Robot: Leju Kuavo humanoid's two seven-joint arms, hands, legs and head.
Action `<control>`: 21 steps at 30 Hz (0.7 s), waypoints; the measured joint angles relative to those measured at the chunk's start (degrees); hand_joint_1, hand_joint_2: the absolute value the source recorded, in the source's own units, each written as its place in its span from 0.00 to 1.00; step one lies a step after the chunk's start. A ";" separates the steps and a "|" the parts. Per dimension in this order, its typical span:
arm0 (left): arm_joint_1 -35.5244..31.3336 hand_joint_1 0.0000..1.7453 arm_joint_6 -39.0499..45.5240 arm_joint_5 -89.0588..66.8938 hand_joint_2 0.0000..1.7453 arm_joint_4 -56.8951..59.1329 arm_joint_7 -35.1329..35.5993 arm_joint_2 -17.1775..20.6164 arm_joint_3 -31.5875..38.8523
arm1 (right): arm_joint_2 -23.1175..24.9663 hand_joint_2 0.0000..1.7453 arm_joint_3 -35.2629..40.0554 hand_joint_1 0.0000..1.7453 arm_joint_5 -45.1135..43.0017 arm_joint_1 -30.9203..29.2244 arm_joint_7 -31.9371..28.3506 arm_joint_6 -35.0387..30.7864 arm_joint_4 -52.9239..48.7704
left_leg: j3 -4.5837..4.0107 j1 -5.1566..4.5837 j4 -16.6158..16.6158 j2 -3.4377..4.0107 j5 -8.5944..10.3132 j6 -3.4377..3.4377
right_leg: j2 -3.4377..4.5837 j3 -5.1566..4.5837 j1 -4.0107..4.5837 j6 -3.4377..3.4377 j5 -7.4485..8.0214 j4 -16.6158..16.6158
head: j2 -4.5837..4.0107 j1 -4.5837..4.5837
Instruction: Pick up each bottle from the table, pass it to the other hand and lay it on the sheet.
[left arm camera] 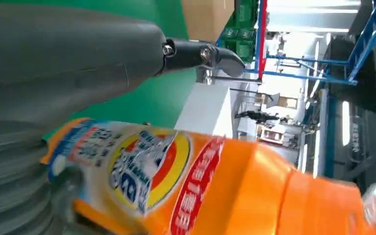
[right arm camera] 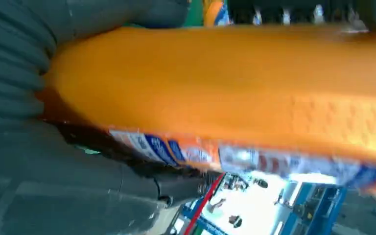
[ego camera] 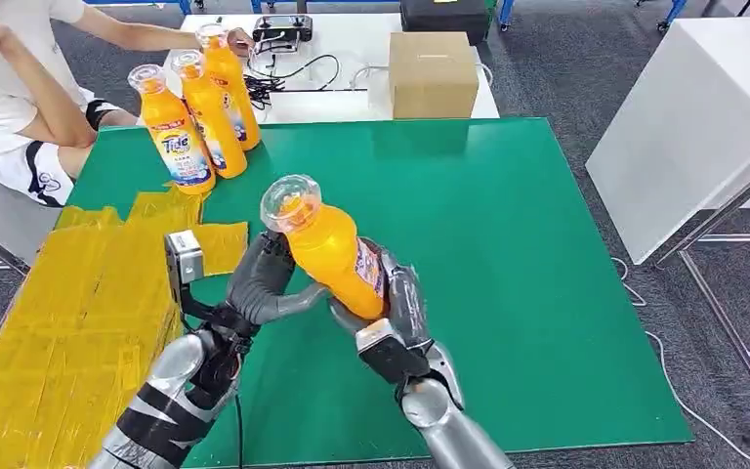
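Observation:
An orange bottle (ego camera: 330, 252) with a clear cap and a Tide label hangs tilted above the green table (ego camera: 527, 244). My right hand (ego camera: 400, 305) grips its lower body; the right wrist view shows the bottle (right arm camera: 225, 83) pressed into that hand. From the other side my left hand (ego camera: 266, 285) cups the bottle, fingers behind it and thumb curved underneath. In the left wrist view the thumb (left arm camera: 78, 54) stands apart from the bottle (left arm camera: 215, 186), with green table showing between them. Three more orange bottles (ego camera: 174, 132) (ego camera: 210, 115) (ego camera: 234, 88) stand upright at the table's back left.
The crinkled yellow sheet (ego camera: 68, 322) covers the table's left part. A seated person at the back left has a hand (ego camera: 241, 39) by the farthest bottle's cap. Behind the green table stand a cardboard box (ego camera: 433, 73) and cables; a white table (ego camera: 693, 127) is to the right.

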 measured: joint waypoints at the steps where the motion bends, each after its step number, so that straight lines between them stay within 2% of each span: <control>1: 0.01 0.00 0.04 0.11 1.00 0.09 -0.07 0.04 0.02 | 0.18 1.00 0.55 0.99 0.04 -0.24 0.00 0.00 0.46 | 0.00 0.00 0.00 0.00 0.00 0.00 | 0.00 0.00 0.00 0.00 0.00 0.00 | 0.00 0.00; 11: 0.27 0.00 0.31 0.68 1.00 0.66 -1.07 0.39 -0.22 | 0.61 1.00 5.48 1.00 -0.15 -2.25 0.09 0.24 4.39 | 0.00 0.00 0.01 -0.02 0.00 0.00 | -0.01 0.00 0.00 0.00 0.00 0.00 | 0.00 0.00; 12: 0.28 0.93 0.35 0.72 1.00 0.74 -1.22 0.41 -0.30 | 0.61 1.00 5.79 0.98 -0.26 -2.26 0.24 0.28 4.46 | 0.00 0.00 0.01 -0.02 0.00 0.00 | -0.01 -0.01 0.00 0.00 0.00 0.00 | 0.00 0.00; 13: 0.32 0.92 0.53 0.79 1.00 0.85 -1.49 0.41 -0.37 | 0.59 1.00 6.05 1.00 -0.31 -2.27 0.35 0.31 4.50 | 0.00 0.00 0.01 -0.02 0.00 0.00 | -0.01 -0.01 0.00 0.00 0.00 0.00 | 0.00 0.00; 14: 0.43 0.87 1.02 0.96 1.00 0.94 -1.79 0.41 -0.37 | 0.55 1.00 6.42 0.99 -0.35 -2.30 0.50 0.31 4.50 | 0.00 0.00 0.01 -0.01 0.00 0.00 | -0.01 -0.01 0.00 0.00 0.00 0.00 | 0.00 0.00; 15: 0.59 1.00 1.94 0.96 1.00 0.94 -2.18 0.39 -0.37 | 0.48 1.00 6.73 1.00 -0.48 -2.45 0.76 0.31 4.52 | 0.00 0.00 0.01 0.00 0.00 0.00 | 0.00 -0.01 0.00 0.00 0.00 0.00 | 0.00 0.00; 21: 1.69 1.00 5.31 1.14 1.00 0.26 -3.45 0.11 -0.37 | 0.15 1.00 7.86 1.00 -1.51 -3.19 1.44 0.31 5.09 | 0.00 0.00 0.01 0.00 0.00 0.00 | 0.00 -0.02 0.00 0.00 0.00 0.00 | 0.00 0.00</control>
